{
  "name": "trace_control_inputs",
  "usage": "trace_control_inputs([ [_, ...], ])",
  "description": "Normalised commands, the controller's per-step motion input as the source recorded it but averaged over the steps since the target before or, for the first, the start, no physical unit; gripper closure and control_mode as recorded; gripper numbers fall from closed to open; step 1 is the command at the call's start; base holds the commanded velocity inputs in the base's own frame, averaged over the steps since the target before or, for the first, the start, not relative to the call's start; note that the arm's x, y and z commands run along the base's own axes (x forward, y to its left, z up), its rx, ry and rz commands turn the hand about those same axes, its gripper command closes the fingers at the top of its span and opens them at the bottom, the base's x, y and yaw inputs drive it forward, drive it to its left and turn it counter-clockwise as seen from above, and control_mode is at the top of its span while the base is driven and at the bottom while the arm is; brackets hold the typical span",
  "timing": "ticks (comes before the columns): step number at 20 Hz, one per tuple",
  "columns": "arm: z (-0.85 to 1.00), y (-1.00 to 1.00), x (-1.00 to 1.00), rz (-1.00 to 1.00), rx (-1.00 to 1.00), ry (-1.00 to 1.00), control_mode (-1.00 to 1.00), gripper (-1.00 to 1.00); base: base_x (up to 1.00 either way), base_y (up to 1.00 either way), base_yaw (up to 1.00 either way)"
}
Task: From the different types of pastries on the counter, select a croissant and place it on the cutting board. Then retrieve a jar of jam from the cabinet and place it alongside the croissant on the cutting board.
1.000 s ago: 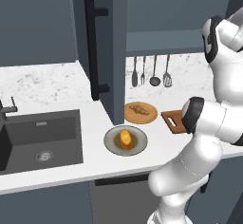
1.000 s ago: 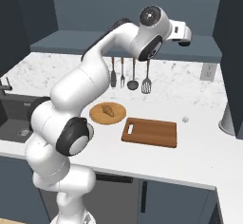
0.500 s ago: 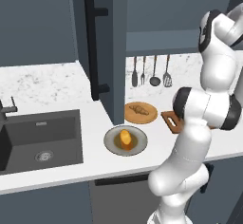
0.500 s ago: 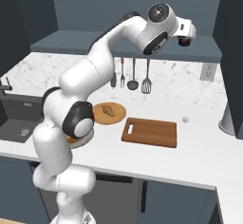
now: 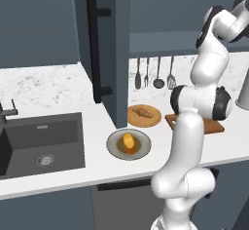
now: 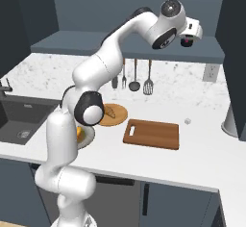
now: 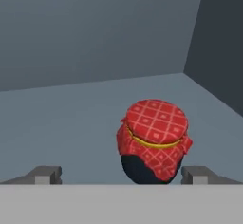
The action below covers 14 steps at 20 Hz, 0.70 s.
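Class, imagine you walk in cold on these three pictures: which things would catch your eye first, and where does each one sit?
The white arm dominates, stretched high toward the cabinet shelf, its gripper up at shelf level. In the hand view, a jar of jam with a red checked cloth cover stands on the grey shelf floor between the open fingertips. Down on the counter, the reddish cutting board lies bare, beside the croissant on its round wooden plate.

Jar of jam (image 7: 153, 140): checked red cloth cover, dark glossy body. Cutting board (image 6: 151, 133): reddish matt wood. Counter (image 6: 202, 144): plain white.
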Motion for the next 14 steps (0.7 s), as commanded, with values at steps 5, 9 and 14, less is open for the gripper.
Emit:
trace_control_inputs([
  [5, 0.0, -0.07, 0.02, 0.0, 0.01, 0.0, -1.0, -1.0, 0.0, 0.0, 0.0],
  [9, 0.0, -0.24, 0.13, 0.0, 0.04, 0.01, -1.0, -1.0, 0.0, 0.0, 0.0],
  [14, -0.09, 0.0, 0.03, 0.0, -0.01, 0.04, -1.0, -1.0, 0.0, 0.0, 0.0],
])
